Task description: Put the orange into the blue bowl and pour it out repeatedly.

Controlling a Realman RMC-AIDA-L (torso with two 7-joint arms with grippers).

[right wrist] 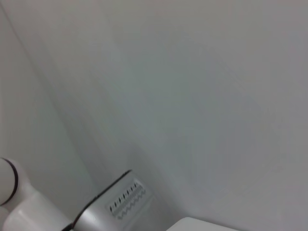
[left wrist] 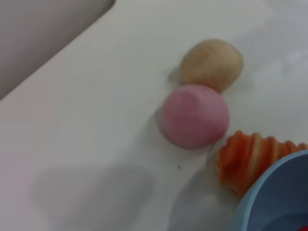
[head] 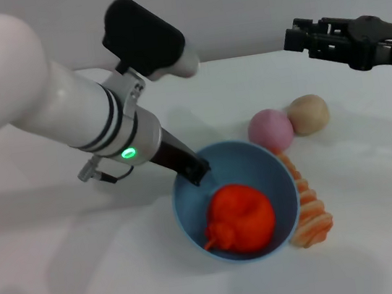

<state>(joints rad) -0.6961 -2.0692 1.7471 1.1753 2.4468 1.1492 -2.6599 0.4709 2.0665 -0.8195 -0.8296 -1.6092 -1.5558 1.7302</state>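
The orange [head: 239,217], bright red-orange with a small nub, lies inside the blue bowl [head: 271,164] in the middle of the white table. The bowl is tipped a little, its mouth toward the table's front. My left gripper [head: 195,170] reaches down to the bowl's far-left rim and is shut on it. A part of the bowl's edge [left wrist: 272,195] shows in the left wrist view. My right gripper [head: 299,35] hangs in the air at the back right, far from the bowl.
A pink ball [head: 270,128] [left wrist: 195,116] and a pale tan ball [head: 309,113] [left wrist: 212,64] sit just behind the bowl. An orange-and-cream striped roll [head: 309,211] [left wrist: 250,156] lies against the bowl's right side. The table's back edge [head: 242,57] runs along the wall.
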